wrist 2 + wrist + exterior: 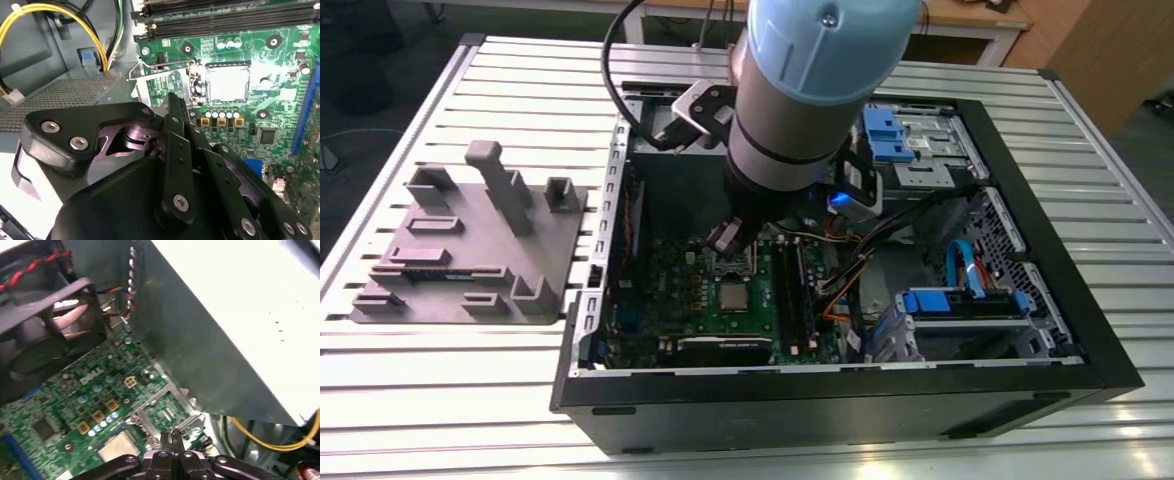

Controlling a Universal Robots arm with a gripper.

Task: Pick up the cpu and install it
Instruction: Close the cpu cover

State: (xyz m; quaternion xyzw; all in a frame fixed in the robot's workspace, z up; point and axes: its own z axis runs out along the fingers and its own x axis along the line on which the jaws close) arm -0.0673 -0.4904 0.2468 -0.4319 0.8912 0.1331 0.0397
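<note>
**Lighting Findings: Even Overhead Light, Local Washout**

In the exterior view, diffuse light from above is falling evenly across the desk [454, 400], and its metal slats are shining pale. The interior of the computer case [854, 410] is lying in shade beneath the arm [814, 60], where a small blue light [838, 198] is glowing. In the first wrist view, the top of the power supply [240, 300] is washing out to blank white. In the second wrist view, the cpu [227, 82] is glaring pale against the brightly lit motherboard [265, 70], while the black gripper [172, 100] is catching soft highlights on its screws.
</note>
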